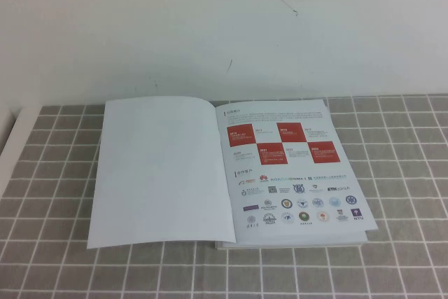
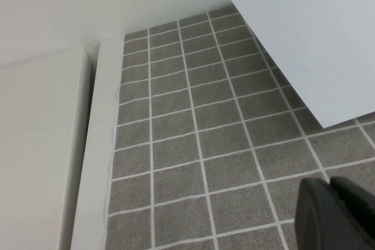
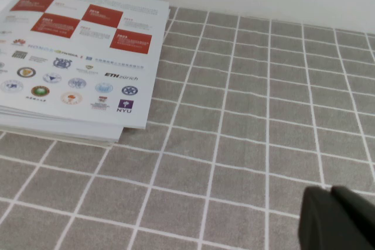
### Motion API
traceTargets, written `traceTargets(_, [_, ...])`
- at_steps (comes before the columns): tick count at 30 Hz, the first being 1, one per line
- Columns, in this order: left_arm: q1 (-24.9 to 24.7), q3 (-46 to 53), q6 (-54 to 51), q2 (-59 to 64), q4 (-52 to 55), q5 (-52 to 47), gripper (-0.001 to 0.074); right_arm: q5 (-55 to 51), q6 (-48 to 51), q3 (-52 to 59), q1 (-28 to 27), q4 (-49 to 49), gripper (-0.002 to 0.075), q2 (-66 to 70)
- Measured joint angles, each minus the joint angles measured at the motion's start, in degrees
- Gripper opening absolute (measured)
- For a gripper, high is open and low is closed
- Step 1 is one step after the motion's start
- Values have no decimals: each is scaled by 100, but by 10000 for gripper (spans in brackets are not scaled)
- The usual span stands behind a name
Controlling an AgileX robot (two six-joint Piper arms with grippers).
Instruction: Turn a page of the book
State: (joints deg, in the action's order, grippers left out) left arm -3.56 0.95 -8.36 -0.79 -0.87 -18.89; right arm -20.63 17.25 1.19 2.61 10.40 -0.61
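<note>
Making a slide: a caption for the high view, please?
Open book on checkered cloth, logo page facing up; neither gripper in view.

Lab-style test bench: grey checked tablecloth (image 1: 392,243), bare white wall (image 1: 224,26), brochure-type book (image 1: 231,173).

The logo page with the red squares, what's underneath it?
Under the page the edges of more leaves of the book show, stacked on the checked tablecloth. Their print is covered. The left pincer and the right pincer hang off the book.
</note>
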Motion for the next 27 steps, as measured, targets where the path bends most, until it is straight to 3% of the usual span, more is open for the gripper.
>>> traceTargets(27, [0, 0, 0, 0, 0, 91, -4, 0, 0, 0, 0, 0, -2, 0])
